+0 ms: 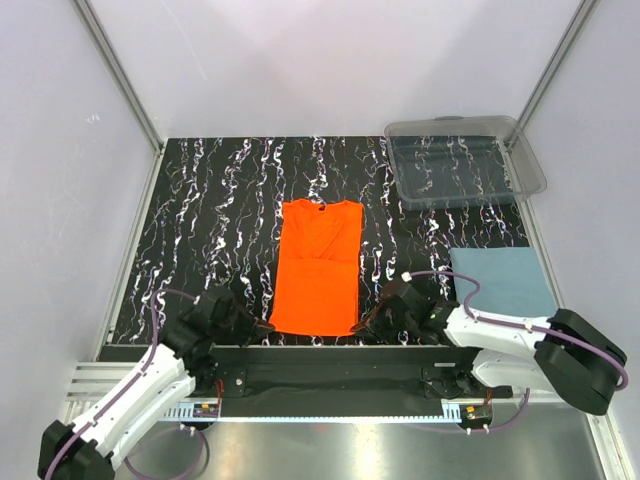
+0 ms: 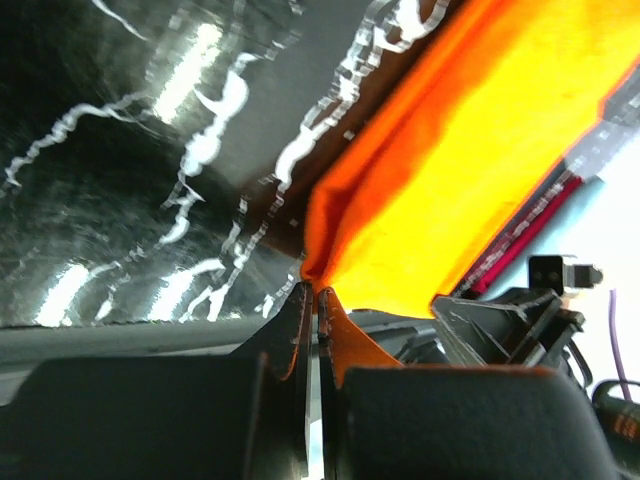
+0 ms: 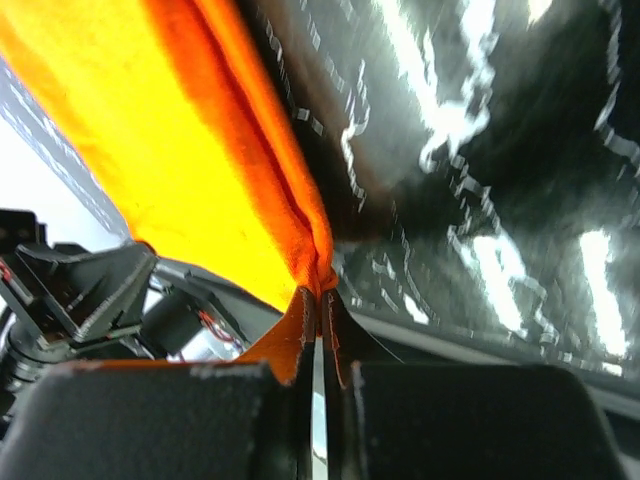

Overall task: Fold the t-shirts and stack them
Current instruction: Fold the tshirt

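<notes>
The left gripper (image 1: 262, 325) and right gripper (image 1: 360, 326) each pinch shut on a near corner of the orange t-shirt (image 1: 318, 265), which lies on the desk (image 1: 220, 220), with the folded blue-grey t-shirt (image 1: 500, 282) to its right.

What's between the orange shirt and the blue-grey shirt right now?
Top view: mostly bare marbled tabletop. Near the front, the right gripper reaches across it from the blue-grey shirt side, shut on a corner of the orange shirt.
</notes>
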`<state>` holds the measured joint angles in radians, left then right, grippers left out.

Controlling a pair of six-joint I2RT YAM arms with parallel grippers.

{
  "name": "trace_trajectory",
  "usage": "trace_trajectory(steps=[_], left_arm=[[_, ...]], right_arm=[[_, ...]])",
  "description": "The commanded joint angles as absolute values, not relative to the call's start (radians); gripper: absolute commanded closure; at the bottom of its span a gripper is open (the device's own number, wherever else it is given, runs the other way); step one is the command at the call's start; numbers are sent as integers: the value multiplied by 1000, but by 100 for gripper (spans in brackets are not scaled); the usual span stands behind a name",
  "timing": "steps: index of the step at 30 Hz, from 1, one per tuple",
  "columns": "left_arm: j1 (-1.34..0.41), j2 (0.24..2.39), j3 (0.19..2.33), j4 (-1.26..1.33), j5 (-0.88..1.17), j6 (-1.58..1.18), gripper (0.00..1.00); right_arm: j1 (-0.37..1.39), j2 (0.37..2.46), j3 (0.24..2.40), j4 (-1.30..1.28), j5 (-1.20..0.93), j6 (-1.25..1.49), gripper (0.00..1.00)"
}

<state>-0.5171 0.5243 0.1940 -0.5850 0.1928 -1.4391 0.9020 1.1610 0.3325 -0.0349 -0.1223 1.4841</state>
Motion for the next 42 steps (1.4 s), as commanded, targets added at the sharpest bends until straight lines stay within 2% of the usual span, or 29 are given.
trace_trajectory(steps=[1,8,14,25,33,39,42], left_arm=[[-518,445,238,-647,219,-1408,100],[-518,286,281,-716,296,-1397,100],[-517,114,357,-923,275,-1433,100],[-518,5,491,-1221,255,-1424,100],[-518,38,538,-1247,247,-1413,100],[-518,286,633,-1117,201,-1292,100],[-517,432,698,-1057,152,-1223,100]], right_arm=[[933,1112,368,-123,-146,1466,100],[1028,1052,420,-189,-136,1462,100],[1121,996,460,-258,-107,1473,100],[1247,968,492,-310,-78,1528,100],[1292,965,609,-414,-32,1486,100],[1252,882,632,-494,12,1493,100],[1143,887,647,-502,-61,1413,100]])
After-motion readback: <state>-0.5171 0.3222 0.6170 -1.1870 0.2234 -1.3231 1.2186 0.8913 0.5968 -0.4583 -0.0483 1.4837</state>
